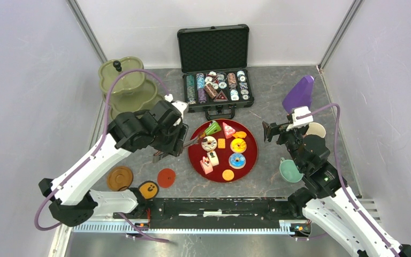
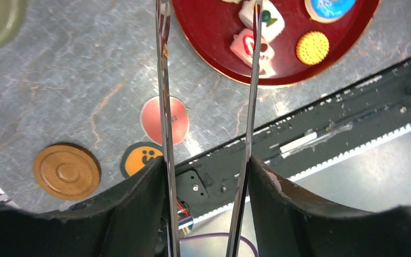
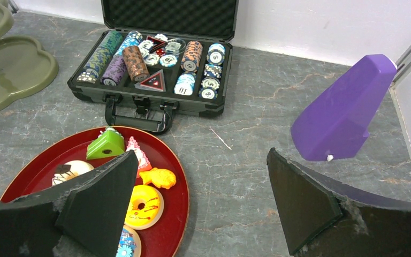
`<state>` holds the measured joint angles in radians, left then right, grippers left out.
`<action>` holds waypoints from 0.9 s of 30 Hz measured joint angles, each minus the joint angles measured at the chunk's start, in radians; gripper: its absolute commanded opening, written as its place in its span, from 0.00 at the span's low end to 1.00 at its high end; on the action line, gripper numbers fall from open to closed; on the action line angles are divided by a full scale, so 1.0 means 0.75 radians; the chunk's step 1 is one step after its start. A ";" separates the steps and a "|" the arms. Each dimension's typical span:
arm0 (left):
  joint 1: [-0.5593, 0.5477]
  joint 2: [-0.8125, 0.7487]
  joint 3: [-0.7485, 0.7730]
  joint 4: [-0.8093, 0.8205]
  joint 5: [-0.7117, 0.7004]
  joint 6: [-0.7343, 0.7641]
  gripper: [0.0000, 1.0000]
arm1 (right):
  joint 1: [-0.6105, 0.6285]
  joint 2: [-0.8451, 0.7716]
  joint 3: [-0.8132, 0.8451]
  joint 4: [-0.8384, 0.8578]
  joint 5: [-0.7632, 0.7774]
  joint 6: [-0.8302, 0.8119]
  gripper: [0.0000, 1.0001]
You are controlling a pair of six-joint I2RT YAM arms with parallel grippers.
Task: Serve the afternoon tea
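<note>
My left gripper [image 1: 174, 138] is shut on metal tongs [image 1: 191, 142] at the left rim of the dark-red tray [image 1: 251, 152]. In the left wrist view, the gripper [image 2: 206, 163] holds the tongs [image 2: 163, 107] with one of their arms over a pink-white cake slice [image 2: 251, 45]. The tray holds donuts [image 1: 238, 145], a green cake slice [image 1: 212, 128] and an orange biscuit [image 1: 228, 175]. The olive-green stand [image 1: 126, 85] is back left. My right gripper [image 1: 270, 131] is open and empty to the right of the tray; its wrist view [image 3: 198, 160] shows a yellow donut [image 3: 143, 205]. A teal cup [image 1: 290, 170] lies near the right arm.
An open case of poker chips [image 1: 217, 88] stands behind the tray. A purple object [image 1: 298, 93] is back right. Brown [image 1: 120, 178], orange [image 1: 149, 189] and red [image 1: 166, 177] saucers lie front left. The black rail [image 1: 219, 206] runs along the near edge.
</note>
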<state>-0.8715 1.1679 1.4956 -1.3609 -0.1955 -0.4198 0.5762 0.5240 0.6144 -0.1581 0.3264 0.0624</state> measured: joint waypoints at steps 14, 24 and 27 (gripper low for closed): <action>-0.001 0.113 -0.018 0.024 0.271 0.018 0.59 | 0.000 0.001 -0.004 0.006 -0.001 0.001 0.98; -0.001 0.230 -0.049 0.144 0.263 0.050 0.59 | 0.000 0.026 -0.004 0.004 -0.003 0.001 0.98; -0.001 0.267 -0.056 0.149 0.230 0.075 0.60 | 0.000 0.018 -0.004 0.004 -0.002 0.001 0.98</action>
<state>-0.8719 1.3678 1.4536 -1.2491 -0.0231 -0.3634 0.5762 0.5373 0.6113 -0.1551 0.3248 0.0631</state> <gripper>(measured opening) 0.594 0.978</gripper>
